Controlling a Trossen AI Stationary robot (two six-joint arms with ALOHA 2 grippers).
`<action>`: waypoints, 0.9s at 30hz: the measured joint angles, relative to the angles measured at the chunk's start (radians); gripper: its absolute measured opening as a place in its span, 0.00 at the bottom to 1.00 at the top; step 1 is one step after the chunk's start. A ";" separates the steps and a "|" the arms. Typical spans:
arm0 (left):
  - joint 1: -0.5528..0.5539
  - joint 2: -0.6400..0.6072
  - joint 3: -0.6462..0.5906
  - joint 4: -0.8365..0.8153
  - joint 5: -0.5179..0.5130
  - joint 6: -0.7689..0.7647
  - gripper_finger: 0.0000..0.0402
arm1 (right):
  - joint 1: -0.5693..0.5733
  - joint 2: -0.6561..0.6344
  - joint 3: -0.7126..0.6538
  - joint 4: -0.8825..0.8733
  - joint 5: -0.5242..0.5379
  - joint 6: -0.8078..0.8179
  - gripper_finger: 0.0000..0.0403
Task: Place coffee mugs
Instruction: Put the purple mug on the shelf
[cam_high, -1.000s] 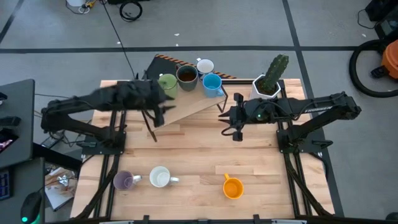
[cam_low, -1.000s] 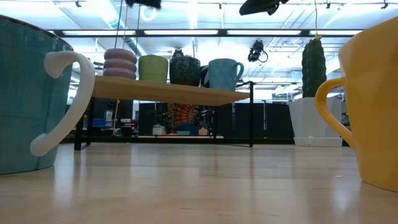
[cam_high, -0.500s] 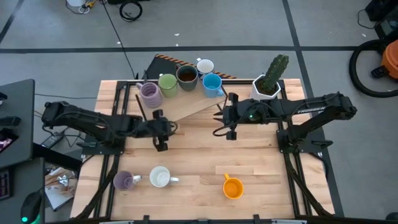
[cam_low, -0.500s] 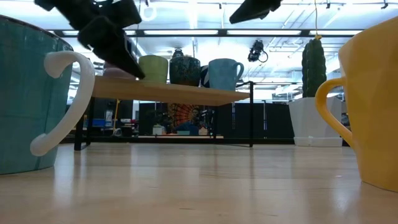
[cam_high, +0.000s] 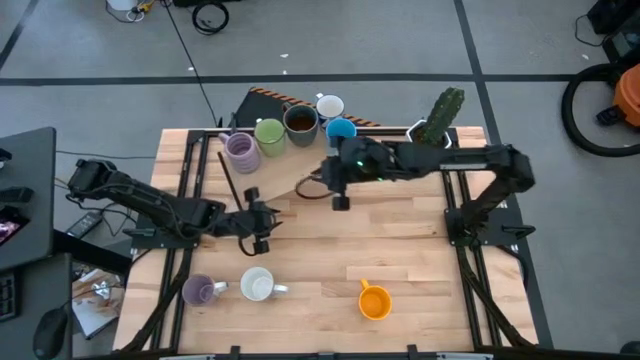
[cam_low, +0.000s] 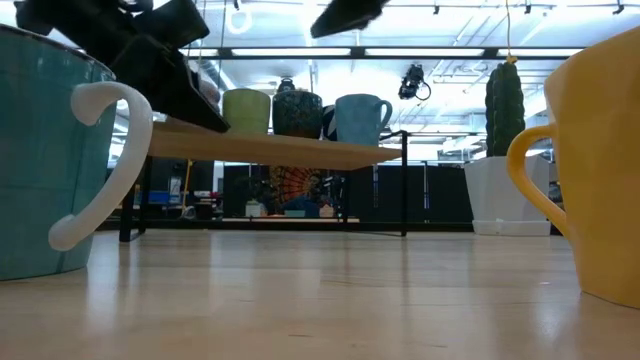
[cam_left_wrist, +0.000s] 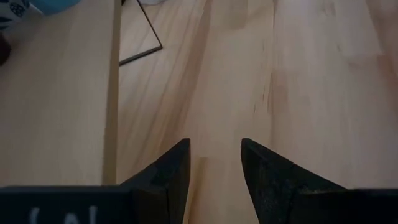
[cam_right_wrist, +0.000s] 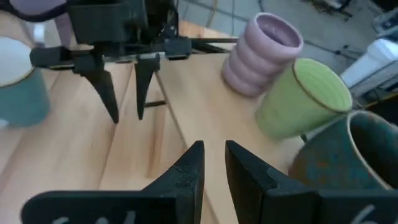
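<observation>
Five mugs stand in a row on the shelf at the upper middle of the high view: a purple mug, a green mug, a brown mug, a white mug and a blue mug. Three more wait on the desk near the bottom of that view: a second purple mug at the lower left, a second white mug just beside it, and an orange mug well apart to the right.

The left hand hangs low over the desk, left of middle, between those two mugs and the shelf. Its fingers are apart with only bare wood between them, so it holds nothing. The right hand hovers over the front of the shelf, near the blue mug. Its fingers are close together with a thin gap, and they hold nothing too.

It looks like one mug is done and the next has to be fetched. The left hand should go down to the white or purple mug, close on it, and carry it up to a free spot on the shelf.
</observation>
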 joint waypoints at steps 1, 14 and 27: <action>-0.003 0.000 -0.005 -0.004 -0.002 -0.006 0.37 | -0.008 0.029 0.041 -0.011 -0.014 -0.009 0.18; -0.108 -0.074 -0.024 -0.050 -0.212 -0.087 0.37 | -0.094 0.238 0.270 -0.017 -0.118 -0.117 0.18; -0.079 -0.126 0.056 -0.033 -0.077 -0.114 0.37 | -0.107 0.178 0.272 -0.095 -0.076 -0.110 0.18</action>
